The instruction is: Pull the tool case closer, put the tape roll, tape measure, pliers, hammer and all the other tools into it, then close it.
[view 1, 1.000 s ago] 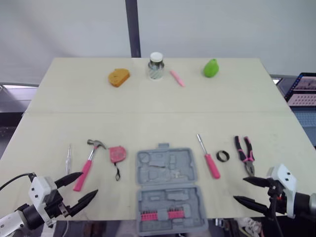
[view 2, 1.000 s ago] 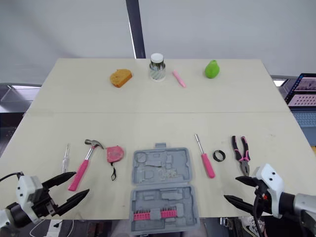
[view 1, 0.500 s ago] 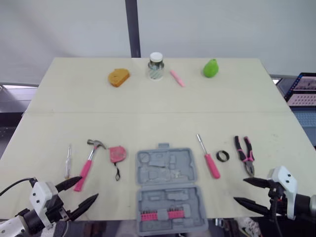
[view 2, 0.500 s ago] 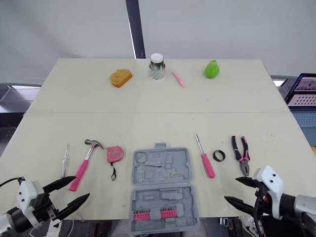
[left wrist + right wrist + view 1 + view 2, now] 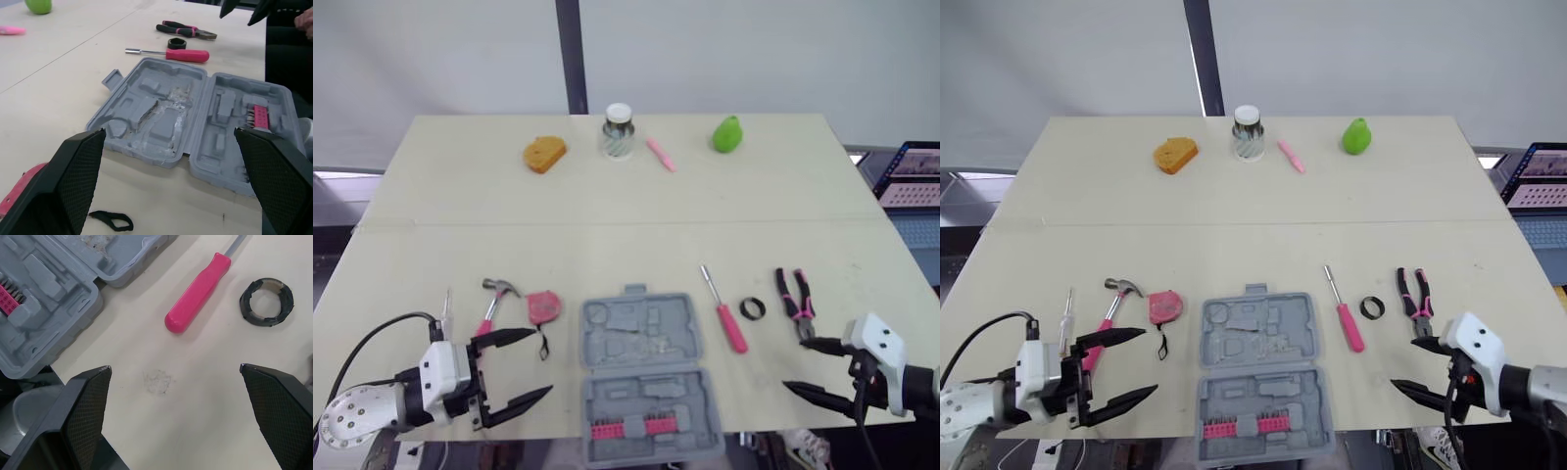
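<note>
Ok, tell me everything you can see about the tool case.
The tool case is grey moulded plastic, lying open and flat on the table near its front edge. Both halves show shaped recesses for tools; the near half holds a pink strip of bits. A small latch tab sticks out from the far edge. It lies between the tape measure and the screwdriver, touching neither.

The tool case was grey, the tape roll black, the pliers pink-and-black, the screwdriver pink-handled, the tabletop cream.
</note>
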